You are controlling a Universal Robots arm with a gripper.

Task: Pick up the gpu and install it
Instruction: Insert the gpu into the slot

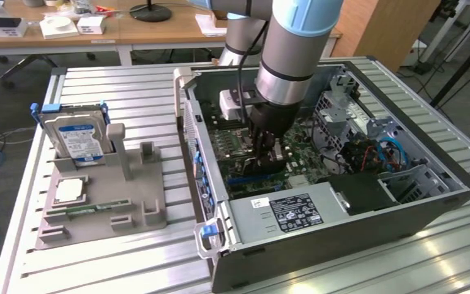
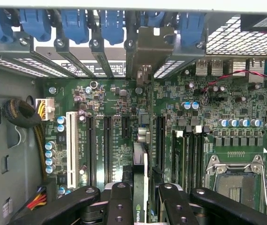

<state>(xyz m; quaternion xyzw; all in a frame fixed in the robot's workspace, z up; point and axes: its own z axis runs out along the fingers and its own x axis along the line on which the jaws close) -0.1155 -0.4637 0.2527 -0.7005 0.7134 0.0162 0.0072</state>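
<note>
While clamped edge-on, thin flat gpu [image 2: 142, 187] between black end effector [image 2: 142, 208] fingers, seemingly over green motherboard [image 2: 114, 108].

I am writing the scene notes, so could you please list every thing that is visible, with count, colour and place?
gpu: one, thin card seen edge-on, between the gripper fingers over the motherboard slots.
computer case: one, dark grey, open, on the exterior view's right of the table.
motherboard: one, green, inside the case.
hard drive: one, silver with blue-white label, upright in the grey fixture.
grey fixture: one, on the exterior view's left of the table.
CPU chip: one, silver, square, on the fixture.
table: one, metal, slatted.
gripper: one, black, shut on the gpu.
</note>
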